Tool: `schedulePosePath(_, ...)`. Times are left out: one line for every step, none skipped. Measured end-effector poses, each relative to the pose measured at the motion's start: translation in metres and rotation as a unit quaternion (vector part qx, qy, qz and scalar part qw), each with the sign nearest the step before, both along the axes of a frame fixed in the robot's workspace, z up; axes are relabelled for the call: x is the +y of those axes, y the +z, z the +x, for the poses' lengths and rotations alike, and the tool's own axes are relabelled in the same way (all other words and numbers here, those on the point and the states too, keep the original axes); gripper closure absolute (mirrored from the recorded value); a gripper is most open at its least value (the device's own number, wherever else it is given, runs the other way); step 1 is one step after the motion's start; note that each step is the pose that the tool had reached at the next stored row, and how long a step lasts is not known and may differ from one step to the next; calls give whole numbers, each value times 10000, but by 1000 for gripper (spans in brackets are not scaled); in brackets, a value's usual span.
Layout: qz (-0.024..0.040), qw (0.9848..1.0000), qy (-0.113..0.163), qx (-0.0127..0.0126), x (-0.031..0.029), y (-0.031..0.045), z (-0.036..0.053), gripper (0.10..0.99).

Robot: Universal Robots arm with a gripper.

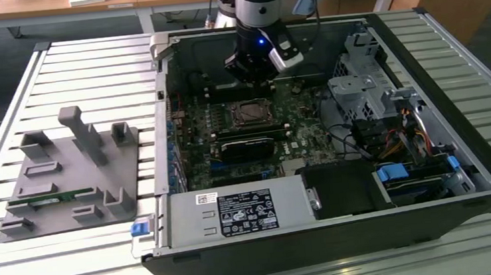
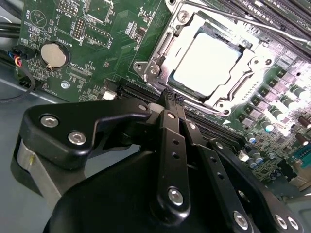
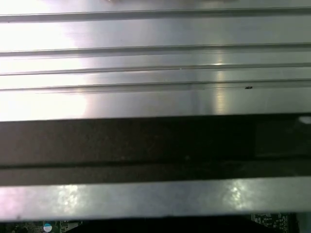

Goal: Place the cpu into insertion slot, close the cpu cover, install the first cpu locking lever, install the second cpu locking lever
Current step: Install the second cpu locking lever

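My gripper [image 2: 170,99] is clenched, fingers pressed together with nothing between them, tips hovering just beside the near edge of the insertion slot [image 2: 206,60]. In the exterior view the gripper [image 1: 253,77] hangs inside the open computer case [image 1: 430,208], above the motherboard [image 1: 193,125] and just behind the socket [image 1: 250,114].

The cpu [image 2: 206,63] sits flat in the slot, pale face up, square to the rim. The cpu cover [image 2: 170,43] lies down around it, frame hugging all 4 sides, chip showing through the cut-out.

Step in hand, my judgement: the locking levers. 1 thin lever [image 2: 233,17] runs along the far side of the socket; whether it is latched I cannot tell. Doing this well means pushing with closed fingertips on the rod only, staying off the chip face, sweeping sideways under the catch rather than straight down.

Orientation: the chip is square, no long axis to speak of; its edges run parallel to the socket frame and skewed in the second wrist view. The lever's long axis follows the socket edge, parallel to the memory slots [image 2: 272,14] beyond.

The first wrist view looks at the slatted table [image 3: 155,58].
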State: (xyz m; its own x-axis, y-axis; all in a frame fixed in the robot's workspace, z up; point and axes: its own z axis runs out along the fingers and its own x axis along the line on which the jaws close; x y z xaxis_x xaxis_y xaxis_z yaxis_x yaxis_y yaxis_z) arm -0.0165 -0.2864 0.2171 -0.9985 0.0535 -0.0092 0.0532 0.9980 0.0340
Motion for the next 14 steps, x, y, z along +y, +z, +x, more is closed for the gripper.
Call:
schedulePosePath(0,10000,0,0,-3,0,1,980)
schedulePosePath(0,10000,0,0,-7,0,2,980)
schedulePosePath(0,10000,0,0,-13,0,4,980)
schedulePosePath(0,10000,0,0,-18,0,5,980)
schedulePosePath(0,10000,0,0,-24,0,6,980)
schedulePosePath(0,10000,0,0,-32,0,6,980)
schedulePosePath(0,10000,0,0,-41,0,7,980)
schedulePosePath(0,10000,0,0,-48,0,7,980)
schedulePosePath(0,10000,0,0,-54,0,7,980)
schedulePosePath(0,10000,0,0,-61,-1,7,980)
schedulePosePath(0,10000,0,0,-69,-1,7,980)
schedulePosePath(0,10000,0,0,-78,-1,7,980)
schedulePosePath(0,10000,0,0,-85,-1,8,980)
schedulePosePath(0,10000,0,0,-94,-1,8,980)
